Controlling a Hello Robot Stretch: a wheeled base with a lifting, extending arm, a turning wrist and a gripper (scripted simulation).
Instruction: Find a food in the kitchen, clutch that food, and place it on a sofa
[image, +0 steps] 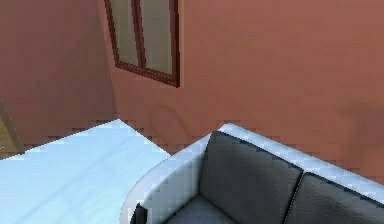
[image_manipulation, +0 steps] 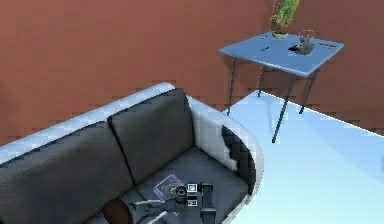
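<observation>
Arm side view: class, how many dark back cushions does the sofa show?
2. The right back cushion sits beside the white armrest; the left back cushion reaches the picture's left edge, where more may be hidden.

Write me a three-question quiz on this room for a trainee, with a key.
1. True or false: the sofa is dark grey with a pale frame.
2. What stands at the far corner of the blue table in the arm side view? A) a potted plant B) a lamp C) a television
3. Fill in: in the forward view, a dark-framed ____ is set in the red-brown wall above the floor's far corner.

Key: 1 true; 2 A; 3 window.
</observation>
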